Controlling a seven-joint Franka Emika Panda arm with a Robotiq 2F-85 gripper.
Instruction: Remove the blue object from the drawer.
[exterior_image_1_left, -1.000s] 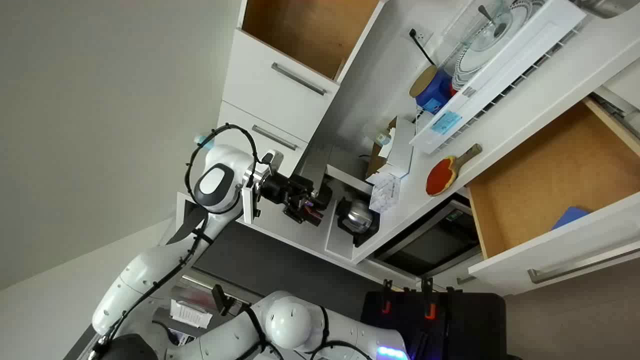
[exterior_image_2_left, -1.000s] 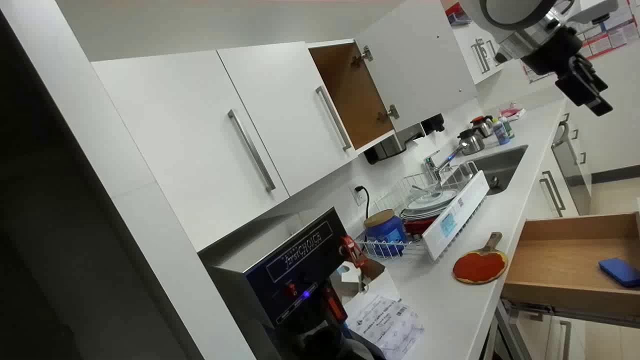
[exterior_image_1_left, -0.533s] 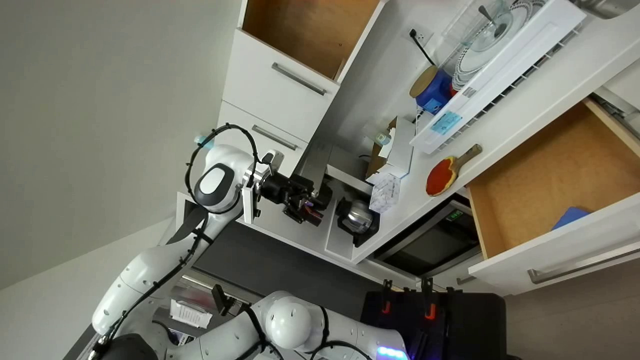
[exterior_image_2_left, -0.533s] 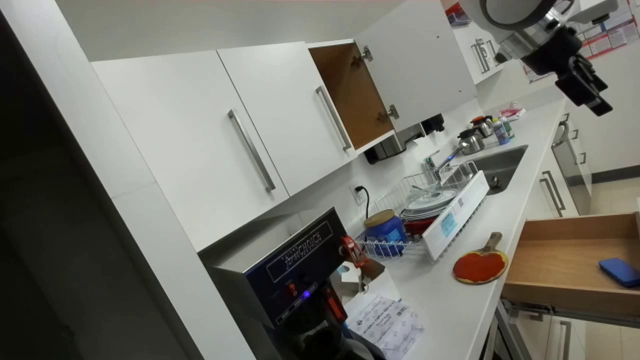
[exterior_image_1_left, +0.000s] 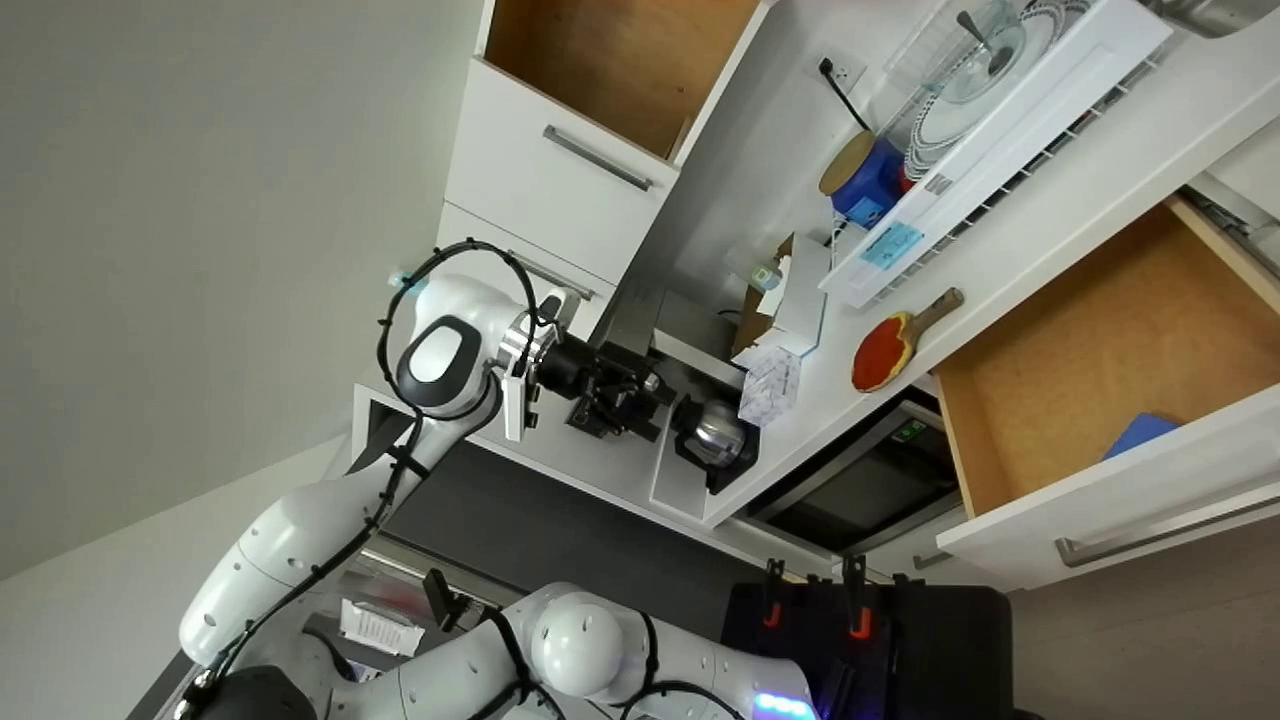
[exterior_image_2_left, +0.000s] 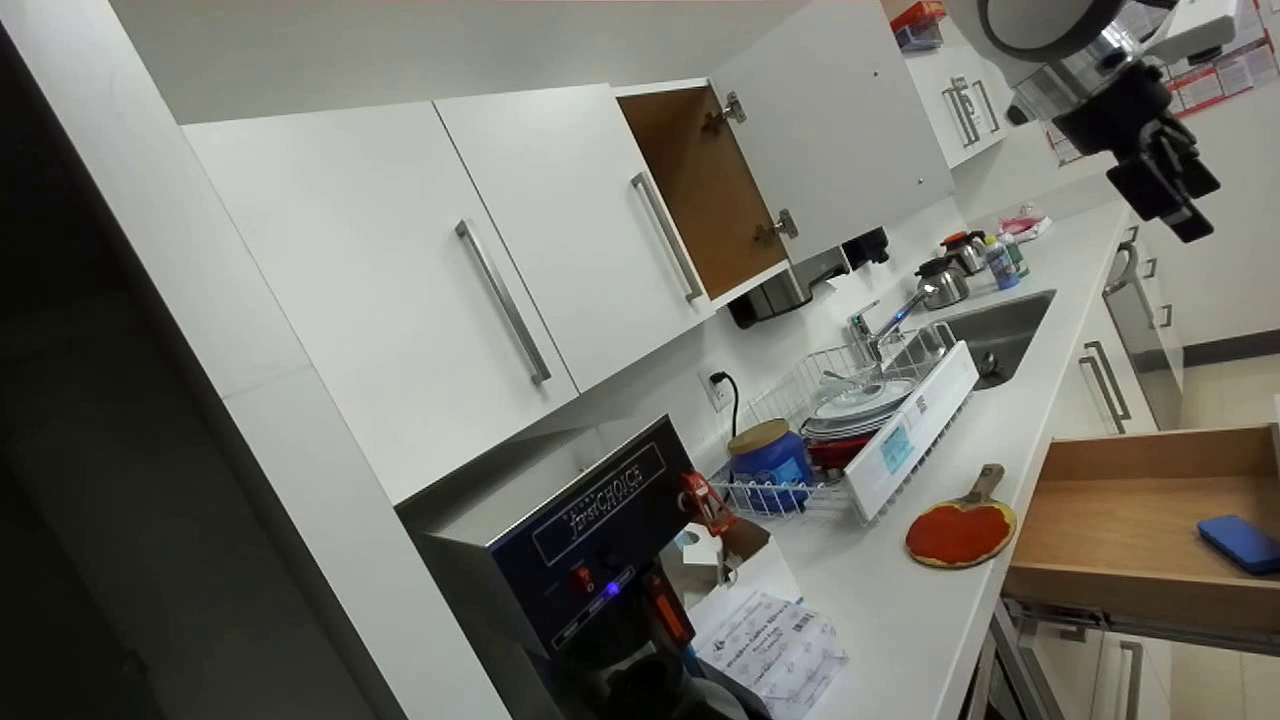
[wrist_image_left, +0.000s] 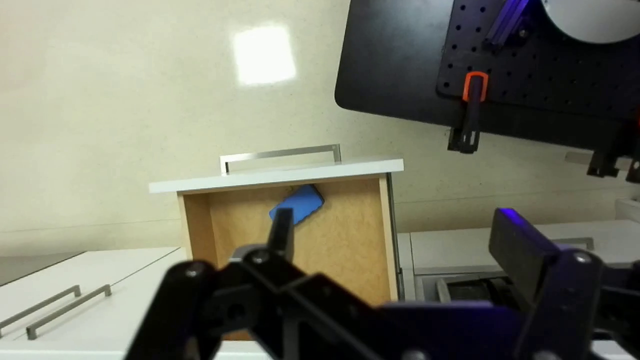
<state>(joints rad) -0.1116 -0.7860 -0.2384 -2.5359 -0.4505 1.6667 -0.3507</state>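
The blue object (exterior_image_1_left: 1141, 435) lies flat in the open drawer (exterior_image_1_left: 1090, 330), close to its white front panel. In an exterior view the blue object (exterior_image_2_left: 1241, 544) rests on the drawer's bare wooden floor (exterior_image_2_left: 1115, 510). The wrist view shows the blue object (wrist_image_left: 301, 201) near the handle side of the drawer (wrist_image_left: 345, 245), partly covered by the left finger's tip. My gripper (wrist_image_left: 393, 217) is open, with wide-spread fingers and nothing between them. In both exterior views the gripper (exterior_image_1_left: 650, 412) (exterior_image_2_left: 1199, 208) hangs high in the air, well away from the blue object.
An orange-red paddle-like disc (exterior_image_2_left: 962, 534) lies at the counter edge beside the drawer. A dish rack holds plates and a dark blue jar (exterior_image_2_left: 770, 462). A coffee machine (exterior_image_2_left: 590, 540) stands at the near counter end. A black robot base (wrist_image_left: 400, 65) stands near the drawer front.
The arm and gripper have moved a little, and the wrist has turned slightly. The blue object and drawer have not moved.
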